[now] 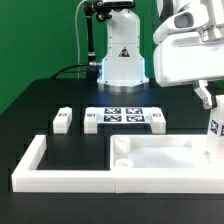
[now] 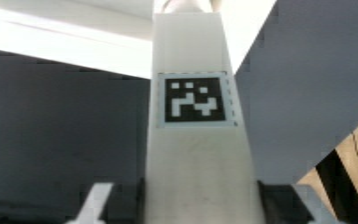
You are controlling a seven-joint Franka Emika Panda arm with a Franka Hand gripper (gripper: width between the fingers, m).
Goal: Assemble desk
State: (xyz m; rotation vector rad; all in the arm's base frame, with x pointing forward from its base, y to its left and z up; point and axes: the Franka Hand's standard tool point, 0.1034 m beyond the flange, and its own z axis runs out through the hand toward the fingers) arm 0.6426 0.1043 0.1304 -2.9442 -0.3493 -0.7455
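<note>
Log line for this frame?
fingers: shut on leg | leg: upright, near tabletop corner | loose leg: untouched

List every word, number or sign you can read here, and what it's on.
No words or numbers are readable anywhere.
Triangular warning sign on the robot base: symbol too small to read.
Square tag on the held leg: black-and-white pattern, no letters.
Tags on the marker board: patterns only.

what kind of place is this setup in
Probably a robotics lab bench: a white robot arm base stands on a matte black table before a green backdrop, with a thin flat white marker board of printed tags lying on it.
</note>
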